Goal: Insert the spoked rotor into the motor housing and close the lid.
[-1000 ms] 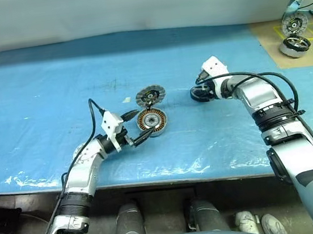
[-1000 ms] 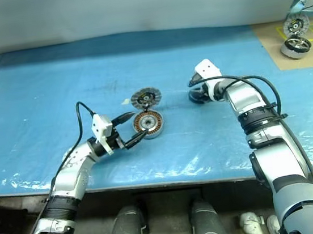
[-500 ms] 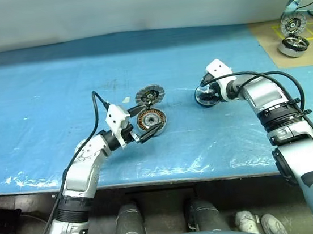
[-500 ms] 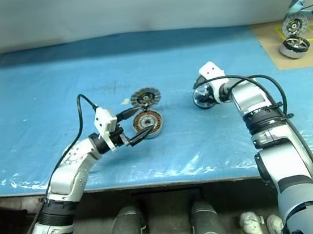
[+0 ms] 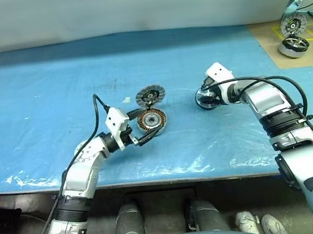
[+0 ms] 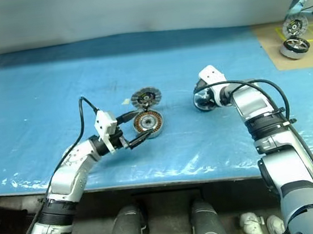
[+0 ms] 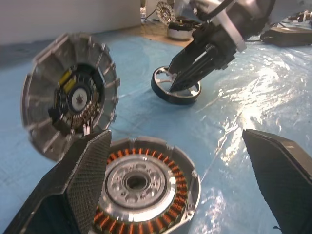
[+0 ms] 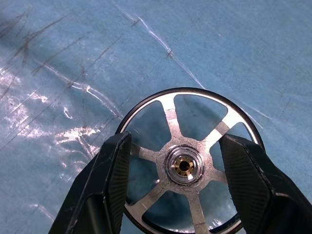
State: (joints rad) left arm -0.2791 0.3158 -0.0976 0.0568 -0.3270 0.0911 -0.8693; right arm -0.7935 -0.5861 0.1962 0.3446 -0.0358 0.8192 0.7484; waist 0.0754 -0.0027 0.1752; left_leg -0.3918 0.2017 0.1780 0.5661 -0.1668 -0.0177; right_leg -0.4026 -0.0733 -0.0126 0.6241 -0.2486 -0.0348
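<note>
Both grippers moved slightly; motor housing (image 5: 152,121) apparently lacks spoked rotor (image 8: 186,165).

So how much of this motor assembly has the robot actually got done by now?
Little is finished. The round silver motor housing with copper windings sits empty on the blue sheet, its segmented silver-grey lid tipped up open. In hand: the right gripper straddles the black-rimmed, silver-spoked rotor, which is held above the sheet; the left gripper waits open beside the housing. Left: seating the rotor, closing the lid.
</note>
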